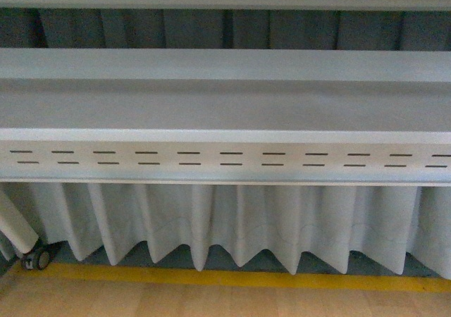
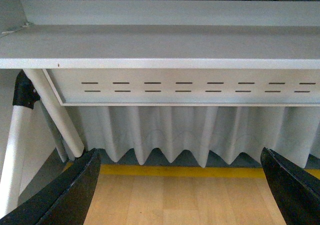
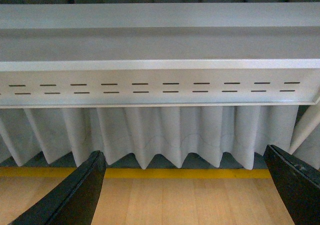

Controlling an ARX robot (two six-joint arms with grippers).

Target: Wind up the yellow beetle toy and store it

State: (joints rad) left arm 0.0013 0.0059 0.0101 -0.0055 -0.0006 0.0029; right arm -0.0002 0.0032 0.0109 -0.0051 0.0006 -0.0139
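Note:
The yellow beetle toy is out of view in all three views. My left gripper (image 2: pixel 182 185) is open, its black fingers (image 2: pixel 70 195) spread wide with only wooden floor between them. My right gripper (image 3: pixel 185 187) is open too, black fingers (image 3: pixel 75 197) far apart over the same floor, nothing held. Neither arm shows in the front view.
A grey metal shelf unit (image 1: pixel 225 106) with a slotted front panel (image 1: pixel 225 158) fills the front view. A pleated white curtain (image 1: pixel 232 222) hangs below it, ending at a yellow floor strip (image 1: pixel 225 278). A white leg with a caster (image 1: pixel 35 258) stands at the left.

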